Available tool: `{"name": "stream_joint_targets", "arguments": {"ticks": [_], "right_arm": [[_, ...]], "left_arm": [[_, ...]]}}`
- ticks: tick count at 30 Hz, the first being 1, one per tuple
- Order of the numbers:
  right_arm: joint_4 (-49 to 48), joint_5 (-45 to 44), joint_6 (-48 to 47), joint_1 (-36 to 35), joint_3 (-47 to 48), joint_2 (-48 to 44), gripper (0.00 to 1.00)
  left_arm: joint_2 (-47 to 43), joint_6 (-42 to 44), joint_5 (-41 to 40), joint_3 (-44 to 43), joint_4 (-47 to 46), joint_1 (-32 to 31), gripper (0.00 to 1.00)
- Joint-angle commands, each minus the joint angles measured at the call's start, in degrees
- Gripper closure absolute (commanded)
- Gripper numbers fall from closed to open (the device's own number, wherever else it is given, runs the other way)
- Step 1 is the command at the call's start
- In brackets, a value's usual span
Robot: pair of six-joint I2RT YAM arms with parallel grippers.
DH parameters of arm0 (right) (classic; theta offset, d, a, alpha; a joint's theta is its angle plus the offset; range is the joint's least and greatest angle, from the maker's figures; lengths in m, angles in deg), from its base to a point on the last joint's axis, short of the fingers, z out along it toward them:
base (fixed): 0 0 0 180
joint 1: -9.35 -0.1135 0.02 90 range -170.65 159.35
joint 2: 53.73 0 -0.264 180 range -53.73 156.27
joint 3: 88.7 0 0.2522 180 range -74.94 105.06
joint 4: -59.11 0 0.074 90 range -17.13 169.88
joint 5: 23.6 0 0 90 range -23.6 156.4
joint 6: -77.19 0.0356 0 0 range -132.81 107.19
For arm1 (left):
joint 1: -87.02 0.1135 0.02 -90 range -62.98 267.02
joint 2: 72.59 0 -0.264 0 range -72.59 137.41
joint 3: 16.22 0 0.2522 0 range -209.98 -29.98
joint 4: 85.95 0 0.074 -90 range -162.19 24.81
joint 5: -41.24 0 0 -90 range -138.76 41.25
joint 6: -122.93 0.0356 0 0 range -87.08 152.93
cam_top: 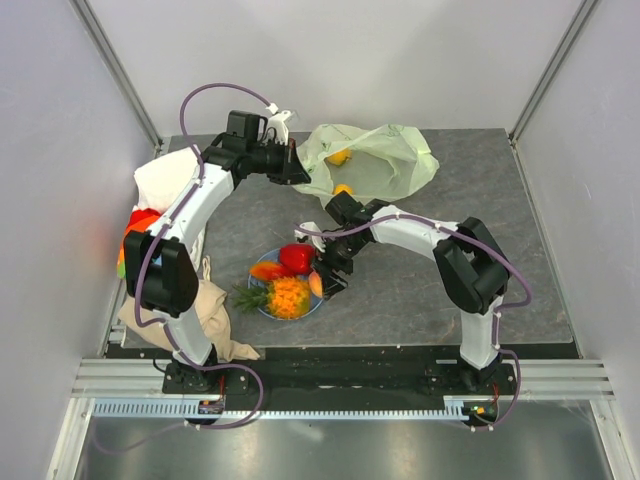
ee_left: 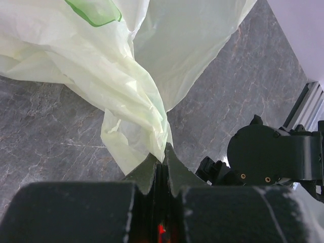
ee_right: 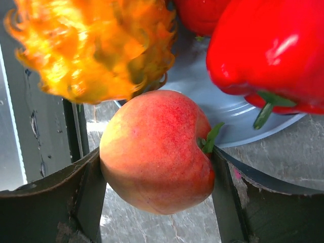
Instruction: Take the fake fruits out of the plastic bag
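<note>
Peach (ee_right: 157, 152) is the weak point: the right gripper (ee_right: 154, 174) holds it between widely spread jaws, and it hangs at the plate (ee_right: 212, 101) rim, mostly over bare table (ee_right: 283, 152). Let go here, it would likely land on the rim and roll off. Crowding adds to the risk, as the pineapple (ee_right: 96, 45) and pepper (ee_right: 273, 50) lie just beyond the jaw tips.

The left gripper (ee_left: 161, 162) is pinched tight on a bunched fold of the bag (ee_left: 126, 86). That thin film could slip free or tear if pulled.

The plate holds the pineapple, the pepper and another red piece. The bag, stretching away ahead of the left jaws, holds two yellow round fruits (cam_top: 340, 157).
</note>
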Motion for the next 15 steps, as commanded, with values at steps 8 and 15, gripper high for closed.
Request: {"name": "stream_joint_targets", "arguments": {"ticks": [8, 15], "right_arm": [[-4.39, -3.19, 6.95, -1.3, 4.12, 3.04, 0.41], [-4.12, -5.3, 6.77, -2.36, 3.68, 2.16, 0.4]], "left_arm": [[-2.37, 1.53, 0.28, 0.64, -1.7, 0.23, 0.98], [-2.28, 1.52, 0.72, 0.73, -1.7, 0.23, 0.98]]}}
